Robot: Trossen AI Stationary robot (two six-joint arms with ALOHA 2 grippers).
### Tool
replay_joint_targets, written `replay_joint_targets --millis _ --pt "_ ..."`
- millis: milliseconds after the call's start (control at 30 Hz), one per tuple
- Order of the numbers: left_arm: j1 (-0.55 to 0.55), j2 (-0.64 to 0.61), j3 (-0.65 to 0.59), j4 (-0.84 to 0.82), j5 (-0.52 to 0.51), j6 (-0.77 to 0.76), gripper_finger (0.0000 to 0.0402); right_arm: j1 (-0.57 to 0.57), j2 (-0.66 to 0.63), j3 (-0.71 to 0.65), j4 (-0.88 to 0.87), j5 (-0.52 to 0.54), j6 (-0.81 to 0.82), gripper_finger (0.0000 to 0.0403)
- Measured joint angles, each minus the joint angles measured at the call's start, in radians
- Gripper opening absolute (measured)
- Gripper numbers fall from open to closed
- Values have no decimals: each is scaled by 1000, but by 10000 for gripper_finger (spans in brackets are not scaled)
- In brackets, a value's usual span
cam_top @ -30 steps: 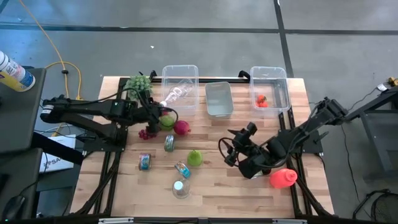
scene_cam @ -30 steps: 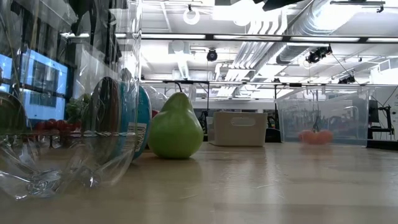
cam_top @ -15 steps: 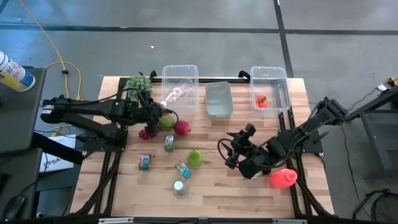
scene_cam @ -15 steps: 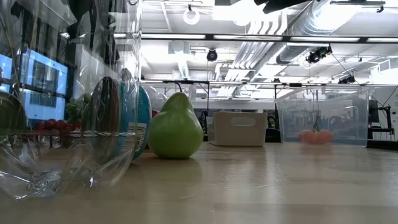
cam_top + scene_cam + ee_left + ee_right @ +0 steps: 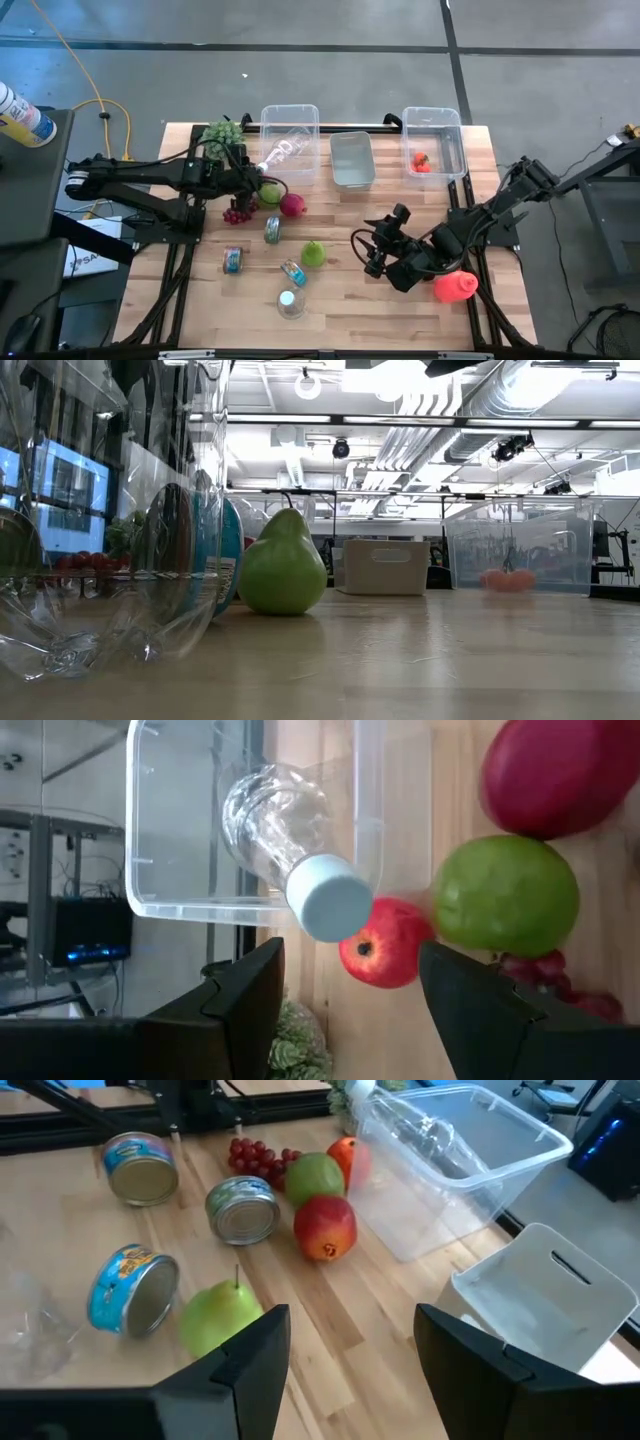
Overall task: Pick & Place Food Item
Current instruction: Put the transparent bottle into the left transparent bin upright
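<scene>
A green pear [image 5: 314,253] stands on the table's middle, also in the low view [image 5: 283,565] and the right wrist view [image 5: 220,1315]. My right gripper [image 5: 372,258] hovers open to the pear's right, pointing toward it, with nothing between its fingers [image 5: 350,1350]. At the far left, my left gripper [image 5: 250,186] is open above a small red apple [image 5: 383,942]. That apple lies just beyond its fingertips [image 5: 350,970], next to a green apple [image 5: 268,193], a red fruit [image 5: 292,205] and red grapes [image 5: 235,213].
Three cans [image 5: 232,260] [image 5: 272,230] [image 5: 292,272] and an upright clear bottle [image 5: 289,303] lie around the pear. At the far edge stand a clear bin [image 5: 290,140] holding a bottle, a white bin [image 5: 352,160] and a clear bin [image 5: 433,140] holding a tomato. A red item [image 5: 455,287] lies under my right arm.
My left gripper has rolled slightly about its own line while staying over the apples. My right gripper has turned a little toward the table's near edge. No object has moved.
</scene>
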Motion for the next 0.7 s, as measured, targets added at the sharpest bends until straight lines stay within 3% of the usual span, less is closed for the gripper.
replay_joint_targets --millis 333,700 --pt "9 2 -29 135 26 80 221 7 0 0 0 -12 1 204" --pt "79 86 -29 137 38 81 221 6 0 0 15 -19 -1 204"
